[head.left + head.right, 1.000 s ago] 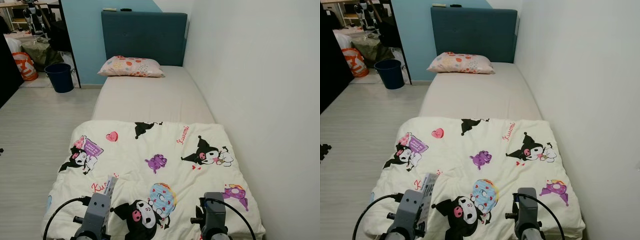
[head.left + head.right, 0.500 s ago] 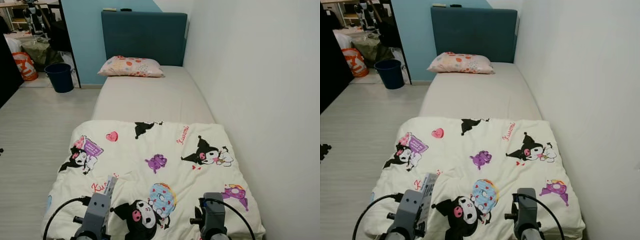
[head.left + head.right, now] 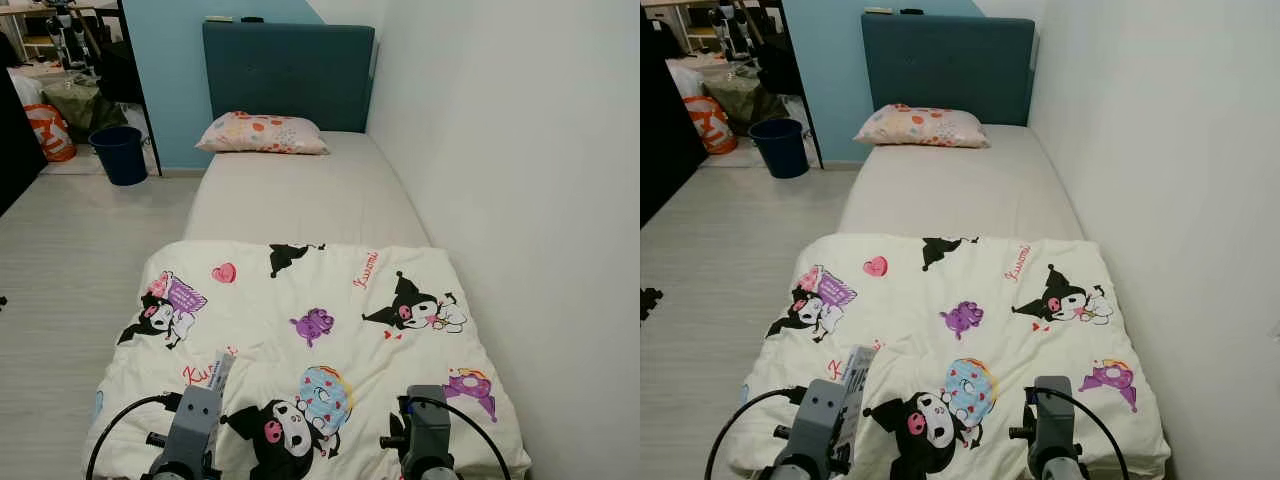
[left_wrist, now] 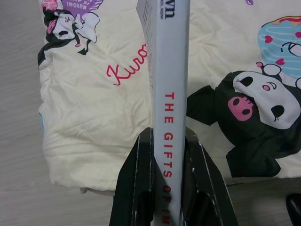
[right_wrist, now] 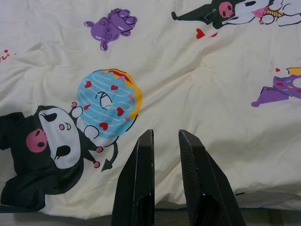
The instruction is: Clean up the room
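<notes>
One book (image 4: 170,94) sits clamped spine-up between your left hand's (image 4: 169,181) fingers, its long axis running straight out along them toward 12 o'clock, over the blanket's (image 3: 300,310) near edge at the foot of the bed (image 3: 290,195). Your right hand (image 5: 165,160) hovers beside it at 3 o'clock, fingers a narrow gap apart, holding nothing. Since the left arm carries the book, I'd judge any put-down is its job; the bucket (image 3: 118,153) stands far off at 10 o'clock.
</notes>
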Controlling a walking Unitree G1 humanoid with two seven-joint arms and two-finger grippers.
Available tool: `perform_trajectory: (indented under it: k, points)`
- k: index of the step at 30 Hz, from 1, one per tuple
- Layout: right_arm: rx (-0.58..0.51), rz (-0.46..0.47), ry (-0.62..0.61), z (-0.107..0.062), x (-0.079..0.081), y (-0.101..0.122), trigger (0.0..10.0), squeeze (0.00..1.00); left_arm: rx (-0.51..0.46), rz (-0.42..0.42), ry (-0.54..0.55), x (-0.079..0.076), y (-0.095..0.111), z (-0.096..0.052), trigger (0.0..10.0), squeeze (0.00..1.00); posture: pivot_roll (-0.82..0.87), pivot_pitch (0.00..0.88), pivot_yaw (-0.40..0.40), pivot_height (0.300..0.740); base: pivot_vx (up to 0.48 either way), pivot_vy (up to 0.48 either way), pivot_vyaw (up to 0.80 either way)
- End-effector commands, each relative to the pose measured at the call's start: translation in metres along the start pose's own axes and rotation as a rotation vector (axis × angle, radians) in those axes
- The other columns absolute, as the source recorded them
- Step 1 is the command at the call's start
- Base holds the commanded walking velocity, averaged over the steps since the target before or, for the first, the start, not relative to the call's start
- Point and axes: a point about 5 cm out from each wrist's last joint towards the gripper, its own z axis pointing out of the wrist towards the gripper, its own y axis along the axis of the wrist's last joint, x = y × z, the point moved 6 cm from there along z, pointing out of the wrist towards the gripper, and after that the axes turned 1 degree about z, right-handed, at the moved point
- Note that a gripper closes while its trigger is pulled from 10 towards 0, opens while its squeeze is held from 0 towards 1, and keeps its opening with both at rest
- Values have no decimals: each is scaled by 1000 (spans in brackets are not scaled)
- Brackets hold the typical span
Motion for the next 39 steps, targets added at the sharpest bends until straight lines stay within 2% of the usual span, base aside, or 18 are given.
perform_trajectory:
  k: [1, 15, 39]
  points:
    - [28, -1, -3, -3, 0, -9, 10000, 0, -16, -16, -5, -3, 2, -2, 10000, 0, 25, 124, -48, 728, 0, 0, 0]
    - [27, -2, 1, -3, 1, -9, 10000, 0, -10, -33, -1, -2, 1, -2, 10000, 0, 26, 125, -49, 728, 0, 0, 0]
    - [32, -2, 4, -3, 2, -10, 10000, 0, -21, -47, -6, -1, 4, -3, 10000, 0, 33, 123, -49, 728, 0, 350, 0]
